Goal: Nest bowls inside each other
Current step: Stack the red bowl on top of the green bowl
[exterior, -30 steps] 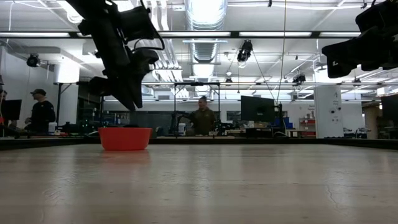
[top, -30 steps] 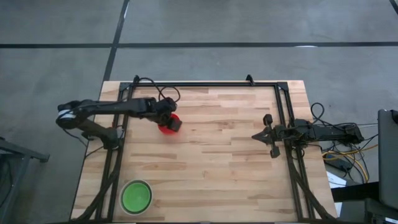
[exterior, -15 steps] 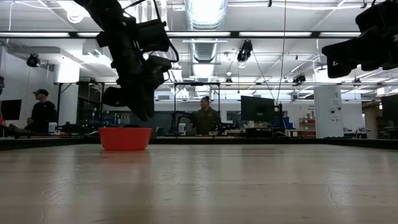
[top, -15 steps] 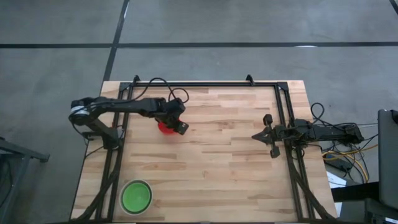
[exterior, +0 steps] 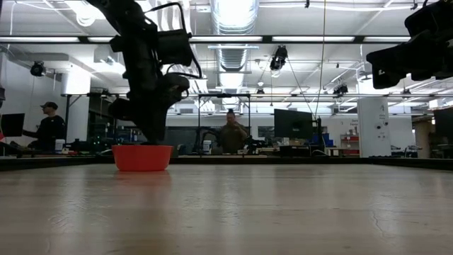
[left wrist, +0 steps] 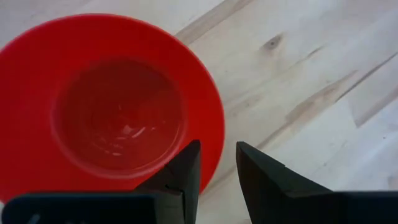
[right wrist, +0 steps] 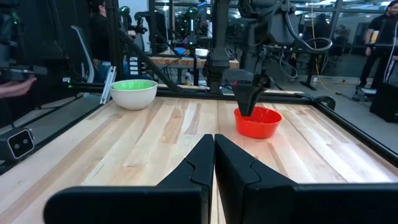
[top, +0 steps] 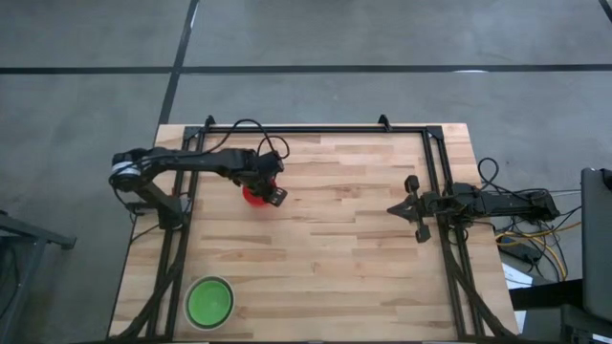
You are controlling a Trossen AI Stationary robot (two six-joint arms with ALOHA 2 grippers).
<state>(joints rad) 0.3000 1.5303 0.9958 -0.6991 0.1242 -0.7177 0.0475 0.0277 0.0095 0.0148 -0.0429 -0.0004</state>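
Left gripper [left wrist: 216,171], fingers narrowly parted astride the red bowl [left wrist: 93,106] rim, gripping nothing; off-centre closing could tip or skid it; right gripper [right wrist: 214,163] closed, empty.

**Four cameras, one red bowl**

Overhead looks straight down on the whole bench [top: 325,239]. The low one sits at bench height, facing the room. The left wrist camera peers close over the red bowl [left wrist: 112,106]; the right wrist's sees it across the bench.
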